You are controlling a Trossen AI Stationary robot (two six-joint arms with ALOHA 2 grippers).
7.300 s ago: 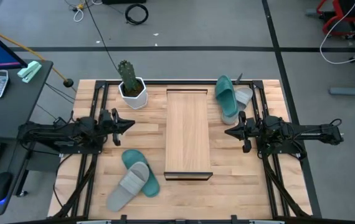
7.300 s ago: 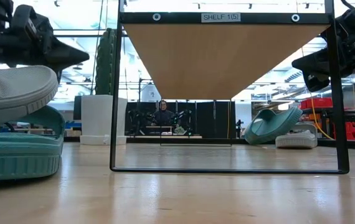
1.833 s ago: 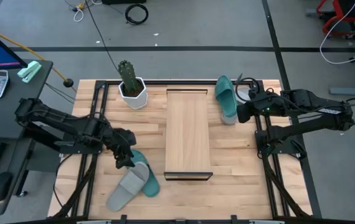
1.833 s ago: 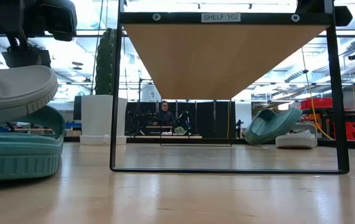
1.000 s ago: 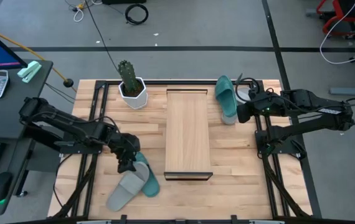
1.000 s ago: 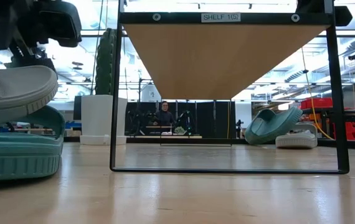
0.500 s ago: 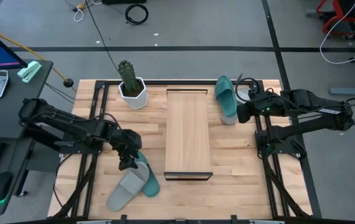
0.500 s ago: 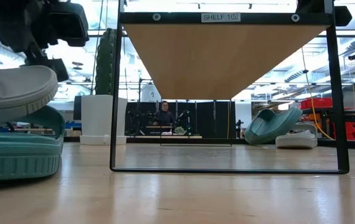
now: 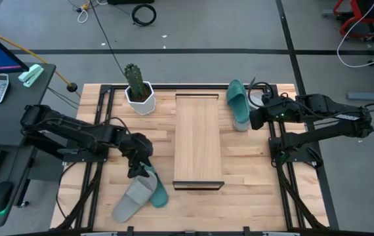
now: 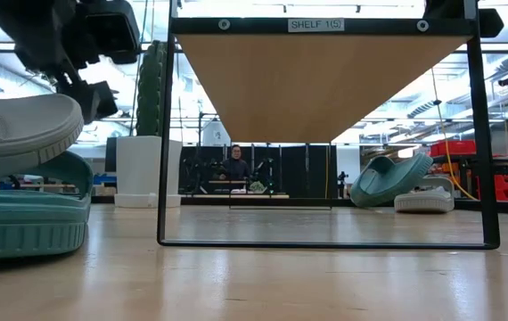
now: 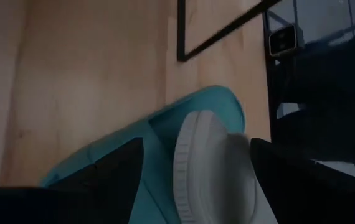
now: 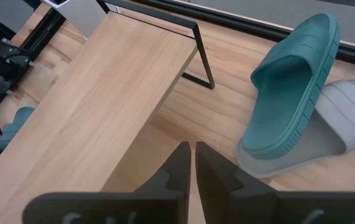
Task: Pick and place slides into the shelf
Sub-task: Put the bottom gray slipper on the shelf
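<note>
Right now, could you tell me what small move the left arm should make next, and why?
Probably lower the left hand a little further, then close. Its fingers are open over the grey sandal stacked on the teal sandal, and nothing is gripped yet.

I see two dark, near-black jointed arms, matte housings | left gripper (image 9: 136, 169): black, two flat tapered fingers (image 11: 112, 171) | right gripper (image 12: 191, 163): black, two slim fingers with notched inner edges | small green light on right arm's wrist | thin black cables run along right arm
</note>
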